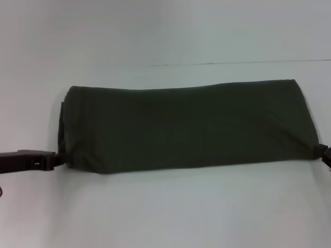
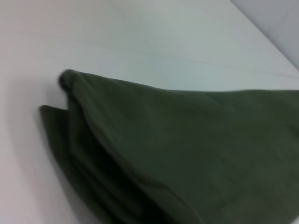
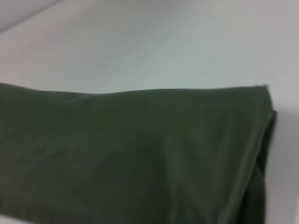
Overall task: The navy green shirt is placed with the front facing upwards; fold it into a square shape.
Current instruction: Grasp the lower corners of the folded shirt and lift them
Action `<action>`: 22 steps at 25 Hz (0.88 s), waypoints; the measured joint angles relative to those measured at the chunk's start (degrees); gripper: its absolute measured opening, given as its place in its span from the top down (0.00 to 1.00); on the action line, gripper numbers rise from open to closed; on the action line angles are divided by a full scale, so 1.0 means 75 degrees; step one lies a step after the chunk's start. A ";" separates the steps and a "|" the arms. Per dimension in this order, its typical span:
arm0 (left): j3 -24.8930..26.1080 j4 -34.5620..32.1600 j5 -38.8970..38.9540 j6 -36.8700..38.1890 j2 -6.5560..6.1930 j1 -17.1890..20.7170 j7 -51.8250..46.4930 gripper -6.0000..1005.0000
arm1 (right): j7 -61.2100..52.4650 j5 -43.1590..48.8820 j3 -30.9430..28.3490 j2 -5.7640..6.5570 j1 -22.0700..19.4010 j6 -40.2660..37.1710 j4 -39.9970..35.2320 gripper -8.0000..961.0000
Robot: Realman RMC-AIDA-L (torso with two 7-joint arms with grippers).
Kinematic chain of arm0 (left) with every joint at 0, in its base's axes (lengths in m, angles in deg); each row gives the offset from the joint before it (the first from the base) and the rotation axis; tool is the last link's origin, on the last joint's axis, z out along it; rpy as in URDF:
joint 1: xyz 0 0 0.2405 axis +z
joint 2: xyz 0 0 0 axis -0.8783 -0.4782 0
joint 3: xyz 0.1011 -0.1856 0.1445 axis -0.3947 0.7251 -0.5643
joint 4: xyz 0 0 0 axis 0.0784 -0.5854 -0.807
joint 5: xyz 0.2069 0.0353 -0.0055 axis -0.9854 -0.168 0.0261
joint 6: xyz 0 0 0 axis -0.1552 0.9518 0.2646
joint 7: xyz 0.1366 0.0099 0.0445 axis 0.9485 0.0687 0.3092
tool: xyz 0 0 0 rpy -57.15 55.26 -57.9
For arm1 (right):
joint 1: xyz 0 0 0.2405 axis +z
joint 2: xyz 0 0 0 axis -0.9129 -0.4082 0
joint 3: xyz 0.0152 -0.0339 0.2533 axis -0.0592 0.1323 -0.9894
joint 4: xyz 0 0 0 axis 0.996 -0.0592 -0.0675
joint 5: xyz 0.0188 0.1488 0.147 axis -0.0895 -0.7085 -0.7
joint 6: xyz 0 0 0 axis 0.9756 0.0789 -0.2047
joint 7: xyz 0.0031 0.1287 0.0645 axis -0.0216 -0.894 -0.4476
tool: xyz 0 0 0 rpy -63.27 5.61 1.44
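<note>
On the white table (image 1: 165,217), the shirt (image 1: 186,126) lies folded long, no print showing. The left gripper (image 1: 61,159) and right gripper (image 1: 321,153) touch its near corners; I cannot tell their grip.

White table (image 1: 165,212) bare in front of, behind and past both short ends of the navy green shirt (image 1: 186,129); free passage all round.

Shirt lies as one long folded band across the middle, the only obstacle.

Left gripper (image 1: 58,158) at its near left corner, right gripper (image 1: 325,153) at near right corner, occupying both end approaches.
</note>
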 joint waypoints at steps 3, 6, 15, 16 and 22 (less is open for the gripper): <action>0.0007 0.0000 0.0004 0.0219 -0.0008 0.0062 0.0302 0.97 | 0.0144 -0.0016 -0.0121 -0.0005 -0.0107 -0.0131 -0.0006 0.97; 0.0037 -0.0010 0.0007 0.0412 -0.0008 0.0148 0.0498 0.97 | 0.0176 -0.0019 -0.0146 0.0000 -0.0236 -0.0233 -0.0009 0.97; 0.0593 -0.0037 -0.0065 0.1228 -0.0095 0.0410 0.0923 0.97 | 0.0526 -0.0020 -0.0436 -0.0010 -0.0746 -0.1217 -0.0371 0.97; 0.0599 -0.0057 -0.0081 0.1336 -0.0098 0.0471 0.0968 0.97 | 0.0601 -0.0018 -0.0513 -0.0011 -0.0807 -0.1348 -0.0394 0.97; 0.0620 -0.0251 -0.0117 0.2000 -0.0111 0.0810 0.1185 0.97 | 0.0894 0.0033 -0.0869 0.0005 -0.1069 -0.2004 -0.0415 0.97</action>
